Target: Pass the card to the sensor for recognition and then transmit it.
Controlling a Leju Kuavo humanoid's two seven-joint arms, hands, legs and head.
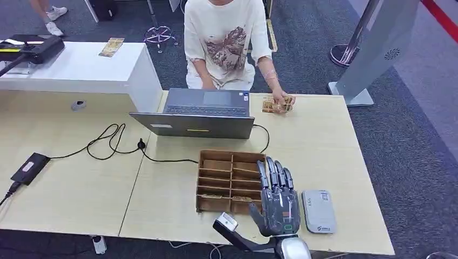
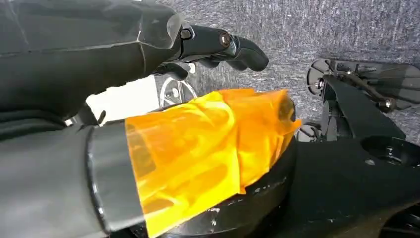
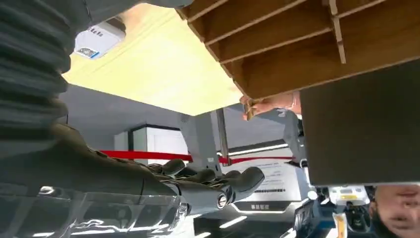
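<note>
Across the table a person holds a patterned card (image 1: pixel 276 104) at the far edge, to the right of the laptop; the right wrist view catches the same card (image 3: pixel 250 106) in their fingers. My right hand (image 1: pixel 276 199) hovers over the near edge with fingers extended and nothing in it, between the wooden divider box (image 1: pixel 229 181) and the grey sensor (image 1: pixel 318 211). The sensor (image 3: pixel 96 39) lies flat on the wood. My left hand (image 2: pixel 223 44) hangs low over grey carpet, empty, fingers loosely extended, beside a part of my stand wrapped in orange film.
An open laptop (image 1: pixel 202 113) stands mid-table with a black cable looping left to a power adapter (image 1: pixel 29 167). A second card (image 1: pixel 111 47) lies on the white counter (image 1: pixel 81 70) at back left. A white kiosk stand (image 1: pixel 372 48) rises at back right.
</note>
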